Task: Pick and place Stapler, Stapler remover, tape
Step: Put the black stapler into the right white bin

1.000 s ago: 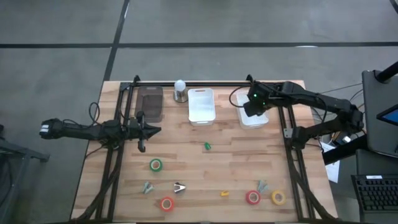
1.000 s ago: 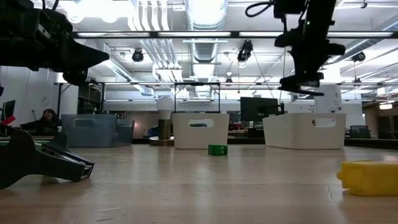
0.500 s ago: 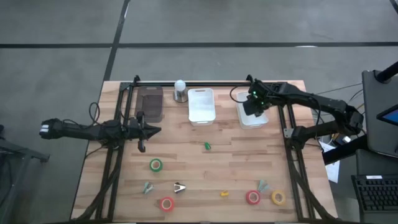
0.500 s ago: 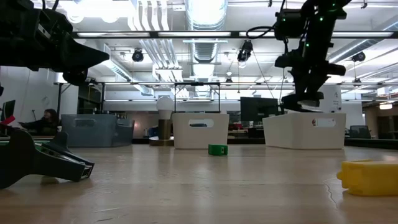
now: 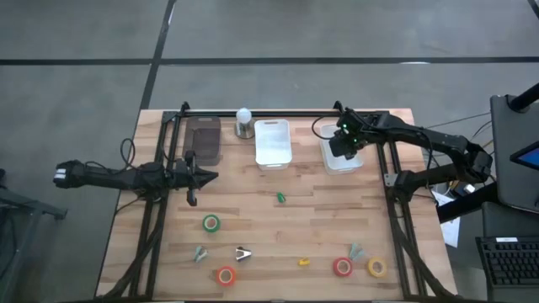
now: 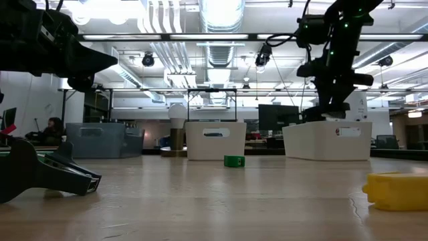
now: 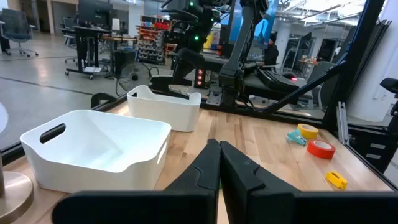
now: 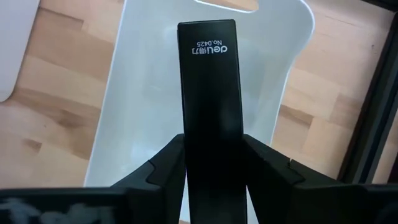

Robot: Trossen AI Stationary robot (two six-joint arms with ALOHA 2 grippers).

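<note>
Now over the right-hand white bin (image 5: 341, 156): right gripper (image 8: 209, 163) clamped on the black stapler (image 8: 209, 93), hanging just above it. Left gripper (image 7: 219, 163) pinched shut, empty, parked near the table's left side.

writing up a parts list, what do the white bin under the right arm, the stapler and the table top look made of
White bin: likely plastic, smooth, slightly translucent walls with rounded moulded corners.
Stapler: black, satin, printed white lettering; painted metal or plastic, cannot tell which. The right claw grips it over the bin.
Table top: wood, pale planks with visible grain.
</note>
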